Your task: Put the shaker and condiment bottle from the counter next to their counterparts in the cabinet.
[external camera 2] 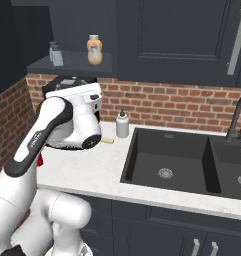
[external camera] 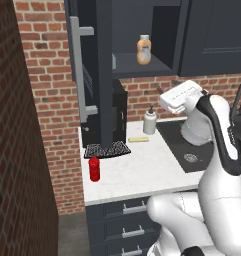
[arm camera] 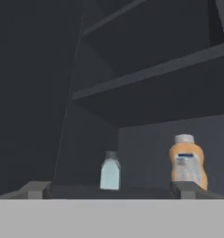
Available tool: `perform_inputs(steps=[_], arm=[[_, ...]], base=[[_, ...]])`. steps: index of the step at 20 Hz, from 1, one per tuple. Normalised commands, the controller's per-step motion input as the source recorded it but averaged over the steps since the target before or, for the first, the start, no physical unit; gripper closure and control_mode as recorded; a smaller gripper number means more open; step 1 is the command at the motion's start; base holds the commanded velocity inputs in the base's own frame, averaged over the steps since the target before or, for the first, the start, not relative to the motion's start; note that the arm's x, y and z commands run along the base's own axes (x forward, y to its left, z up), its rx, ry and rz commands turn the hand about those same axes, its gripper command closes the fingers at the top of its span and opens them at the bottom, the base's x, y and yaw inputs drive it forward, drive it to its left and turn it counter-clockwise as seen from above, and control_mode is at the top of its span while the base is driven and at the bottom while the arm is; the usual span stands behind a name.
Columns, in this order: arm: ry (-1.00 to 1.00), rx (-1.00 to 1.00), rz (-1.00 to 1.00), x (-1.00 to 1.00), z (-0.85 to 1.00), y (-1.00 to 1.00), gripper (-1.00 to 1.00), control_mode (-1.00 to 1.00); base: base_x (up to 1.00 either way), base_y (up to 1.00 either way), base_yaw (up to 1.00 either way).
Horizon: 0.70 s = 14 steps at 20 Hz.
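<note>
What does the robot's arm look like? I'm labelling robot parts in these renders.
The arm is glossy white with rounded, bulbous links and dark grey-black bands at the joints. One dark band carries small pale lettering. The gripper shows two small, blocky dark grey finger tips. No cables are visible.

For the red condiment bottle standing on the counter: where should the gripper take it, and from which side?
Grip the condiment bottle around its wider body, just below the narrower cap, jaws level. It stands upright near the counter front edge, with the dark mat behind it and the brick wall to its left, so coming from the front or from above looks clearest.
</note>
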Motion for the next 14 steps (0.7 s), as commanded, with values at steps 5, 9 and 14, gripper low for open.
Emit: perform_inputs(steps=[5,9,14], arm=[[0.16,-0.44,0.23,-1.0,-0.47,-0.65,-1.0,-1.0],[0.28,-0.53,0.13,-0.89,-0.61,-0.46,-1.0,-1.0],[0.18,-0.39,0.32,-0.32,-0.95,-0.02,-1.0,-1.0]], base=[[0.0,0.0,0.0],[0.0,0.0,0.0],[0.0,0.0,0.0]])
